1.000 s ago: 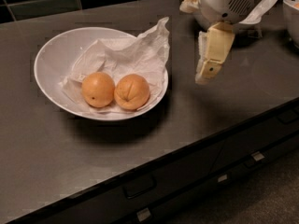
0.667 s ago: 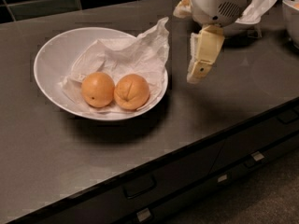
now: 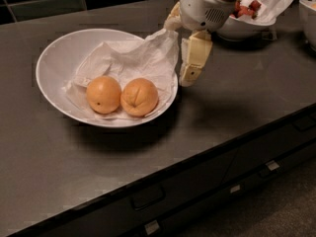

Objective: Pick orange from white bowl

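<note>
The white bowl (image 3: 51, 59) sits on the dark counter at the left, lined with crumpled white paper (image 3: 129, 58). Two oranges lie side by side in it. The orange (image 3: 139, 97) with a curved crease is the right one. A smoother orange (image 3: 103, 94) with a small dark dot lies to its left. My gripper (image 3: 178, 53) hangs at the bowl's right rim, up and to the right of the creased orange and above the paper's edge. It is open and empty, with one cream finger (image 3: 194, 57) pointing down.
A smaller white bowl (image 3: 240, 29) with red fruit stands behind the gripper at the back right. Another bowl's rim (image 3: 309, 15) shows at the far right edge. The counter's front edge runs diagonally, with drawers (image 3: 148, 196) below.
My gripper has moved left across the counter, from well right of the bowl to its right rim. The oranges have not moved.
</note>
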